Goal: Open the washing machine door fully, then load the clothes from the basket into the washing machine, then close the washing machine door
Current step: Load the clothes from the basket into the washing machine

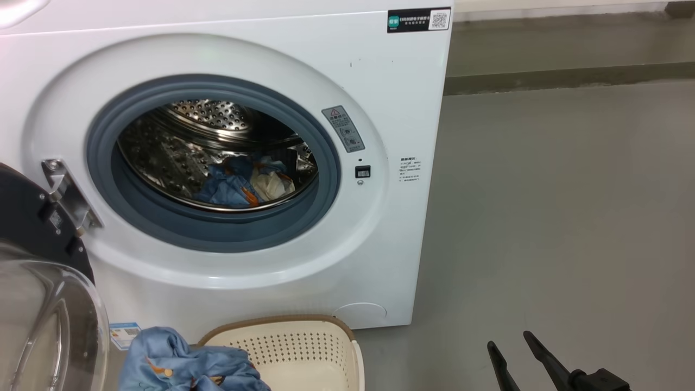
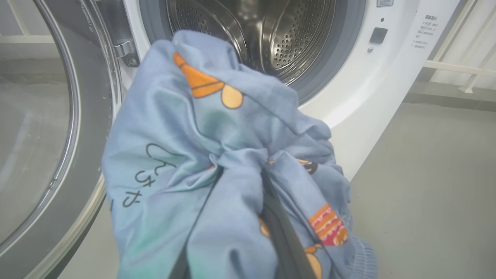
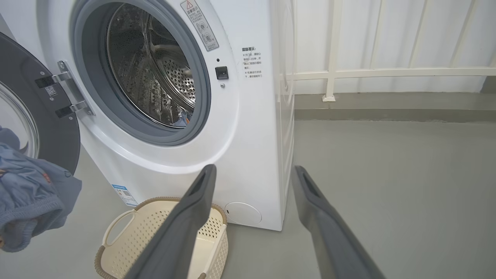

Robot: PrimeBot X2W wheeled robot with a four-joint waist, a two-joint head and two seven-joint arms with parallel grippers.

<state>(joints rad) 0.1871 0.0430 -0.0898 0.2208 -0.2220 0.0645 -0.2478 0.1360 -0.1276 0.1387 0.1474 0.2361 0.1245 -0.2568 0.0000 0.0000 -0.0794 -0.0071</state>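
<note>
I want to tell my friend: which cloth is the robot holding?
Find the white washing machine. Before it, by the cream basket, hangs a blue cloth with orange pictures. Unlike the clothes in the drum, it's outside, in the left gripper.

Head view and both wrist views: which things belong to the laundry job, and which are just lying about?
On the job: washing machine, its open door, basket, blue printed garment held by the left gripper, clothes in the drum.
Just there: white railing, warning sticker, QR label, grey floor; the right gripper hangs open, holding nothing.
</note>
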